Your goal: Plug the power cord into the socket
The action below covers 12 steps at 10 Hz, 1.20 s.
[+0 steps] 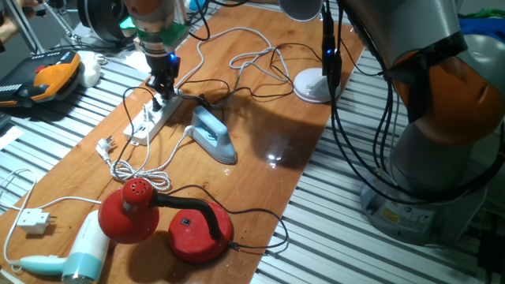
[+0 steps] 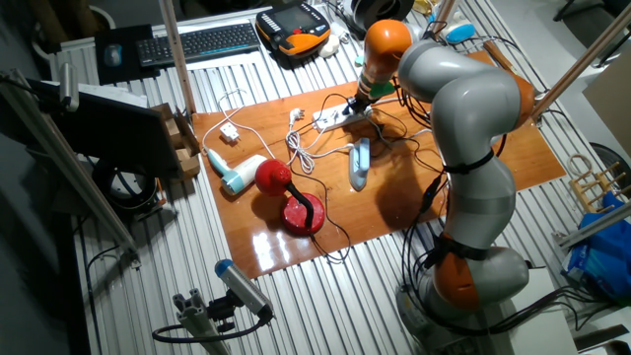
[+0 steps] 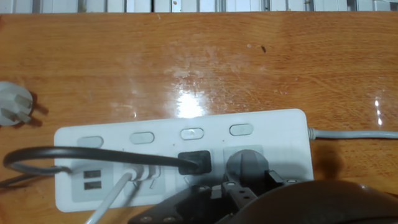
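Note:
The socket, a long white power strip, lies at the back left of the wooden board. The power cord's small black plug sits in one of its outlets, and its thin black cable runs off to the left. My gripper hangs straight over the strip's far end, fingers down close to it. In the hand view a round dark shape fills the neighbouring outlet right under the gripper housing. The finger gap is hidden.
A white cord is plugged in at the strip's left end. A loose white plug lies beside the strip. A blue iron, red lamp, hair dryer, square white plug and white lamp base share the board.

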Each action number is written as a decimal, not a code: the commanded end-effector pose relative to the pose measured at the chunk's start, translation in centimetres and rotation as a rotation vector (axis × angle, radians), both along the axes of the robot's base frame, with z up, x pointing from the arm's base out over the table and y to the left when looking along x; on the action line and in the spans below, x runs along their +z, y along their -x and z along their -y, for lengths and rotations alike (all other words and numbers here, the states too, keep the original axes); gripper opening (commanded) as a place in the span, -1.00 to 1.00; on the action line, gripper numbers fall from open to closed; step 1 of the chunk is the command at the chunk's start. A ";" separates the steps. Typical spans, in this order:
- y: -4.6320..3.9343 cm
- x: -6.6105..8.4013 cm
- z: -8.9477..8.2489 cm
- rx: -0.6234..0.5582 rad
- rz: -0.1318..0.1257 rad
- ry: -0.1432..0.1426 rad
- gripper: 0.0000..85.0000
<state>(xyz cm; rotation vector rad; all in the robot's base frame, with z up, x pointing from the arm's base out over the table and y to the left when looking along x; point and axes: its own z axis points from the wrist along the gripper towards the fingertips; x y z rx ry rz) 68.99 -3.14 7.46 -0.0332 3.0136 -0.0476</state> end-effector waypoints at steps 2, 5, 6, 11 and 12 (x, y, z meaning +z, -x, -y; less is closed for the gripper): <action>0.06 -0.3 0.0 0.000 -0.006 -0.004 -1.00; 0.03 -0.4 0.0 0.001 -0.014 -0.003 -1.00; -0.01 -0.5 0.0 0.001 -0.017 -0.001 -1.00; -0.15 -1.1 0.2 0.001 -0.037 -0.003 -1.00; -0.17 -1.3 0.2 -0.001 -0.035 -0.004 -1.00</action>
